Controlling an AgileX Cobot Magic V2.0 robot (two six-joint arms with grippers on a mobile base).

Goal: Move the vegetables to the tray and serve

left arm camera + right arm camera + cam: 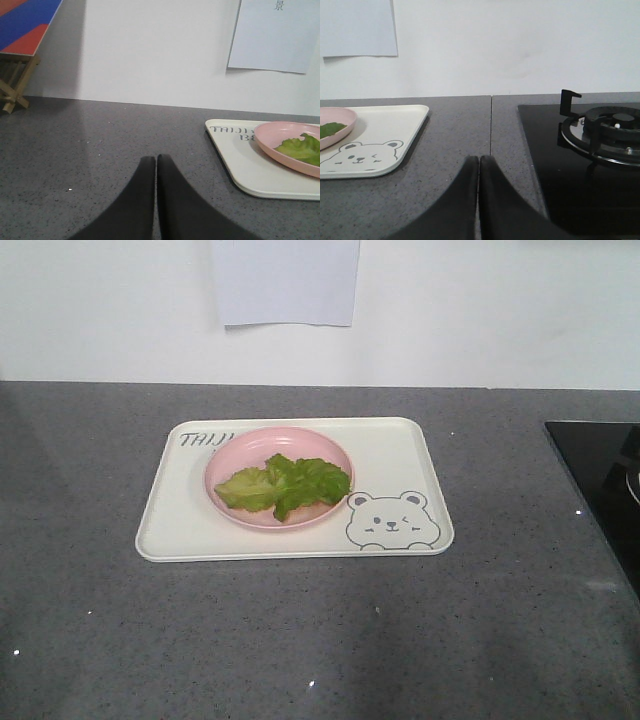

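The green lettuce leaves [285, 486] lie in a round pink plate [232, 462], which stands on the cream-white bear tray [400, 455] on the grey counter. The lettuce [302, 148], plate [280, 142] and tray [250, 167] show at the right of the left wrist view; the tray [385, 125], plate [342, 125] and a bit of lettuce [330, 130] show at the left of the right wrist view. My left gripper [156, 160] is shut and empty, low over the counter left of the tray. My right gripper [478, 160] is shut and empty, right of the tray. Neither gripper shows in the front view.
A black gas hob [570, 165] with a burner and pan support [610, 130] lies right of the tray; its corner shows in the front view [600, 470]. A paper sheet [285, 280] hangs on the white wall. A wooden easel with a coloured board [20, 50] stands far left.
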